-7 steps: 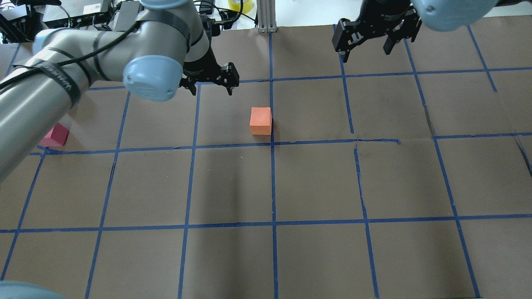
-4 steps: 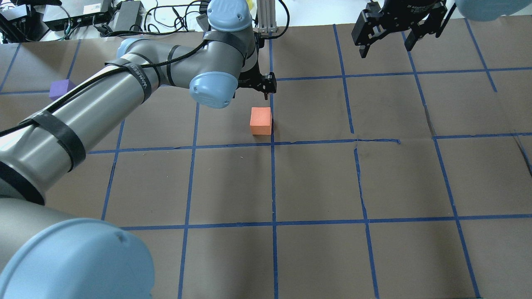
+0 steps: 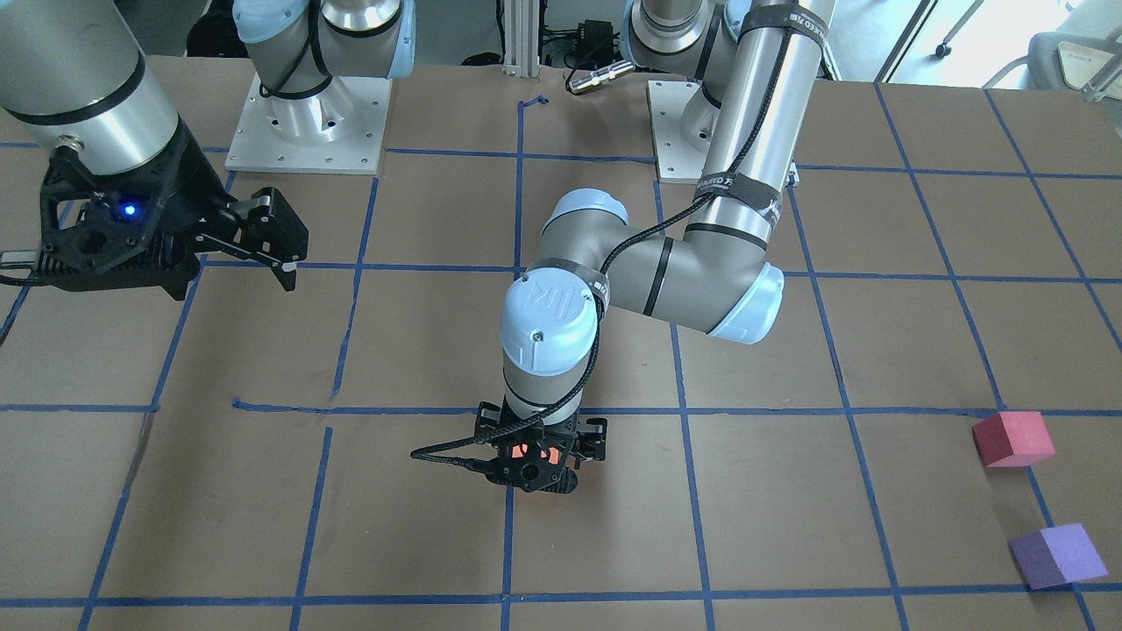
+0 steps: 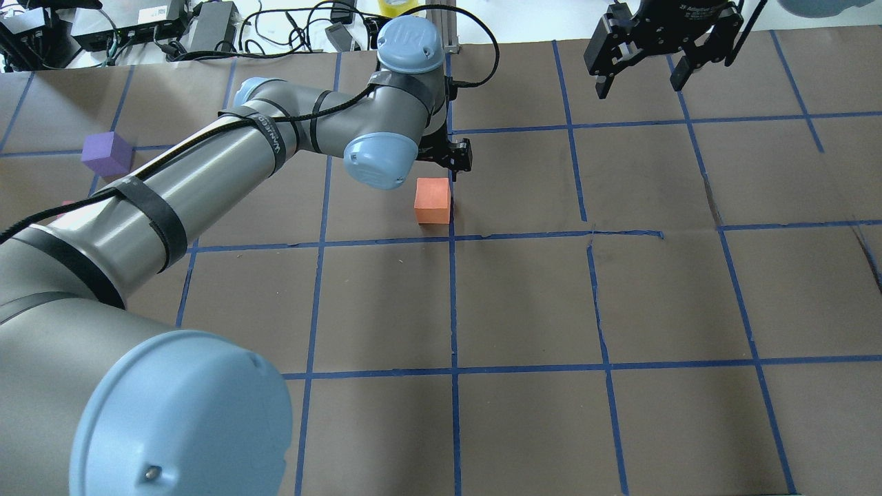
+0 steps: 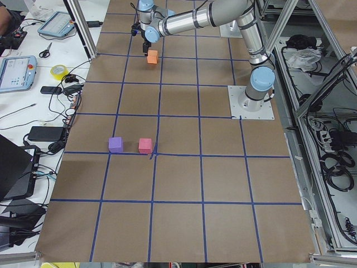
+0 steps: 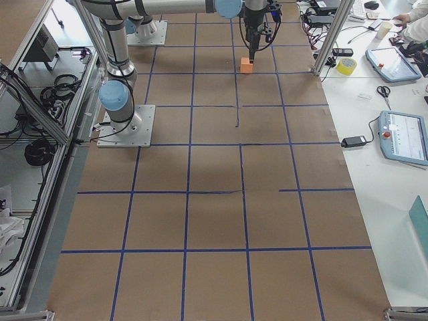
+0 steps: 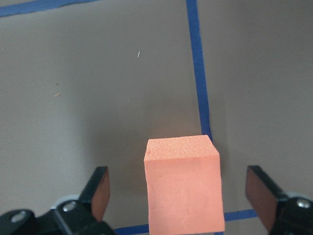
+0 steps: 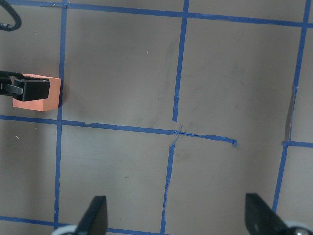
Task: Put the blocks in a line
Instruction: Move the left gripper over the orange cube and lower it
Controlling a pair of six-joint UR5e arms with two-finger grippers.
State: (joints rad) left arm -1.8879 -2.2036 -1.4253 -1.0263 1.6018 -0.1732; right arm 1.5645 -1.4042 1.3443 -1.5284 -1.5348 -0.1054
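The orange block sits on the brown paper beside a blue tape line. My left gripper is open and hangs straight over it. In the left wrist view the orange block lies between the two fingers with a gap on each side. The purple block and the red-pink block sit side by side far to my left; my arm mostly hides the red-pink one in the overhead view. My right gripper is open and empty above the far right of the table.
Blue tape lines grid the brown table cover. An aluminium post, cables and electronics line the far edge. Both arm bases stand at the robot side.
My left arm has swung right, and its gripper now sits over the orange block. My right gripper has shifted slightly right. The blocks have not moved.
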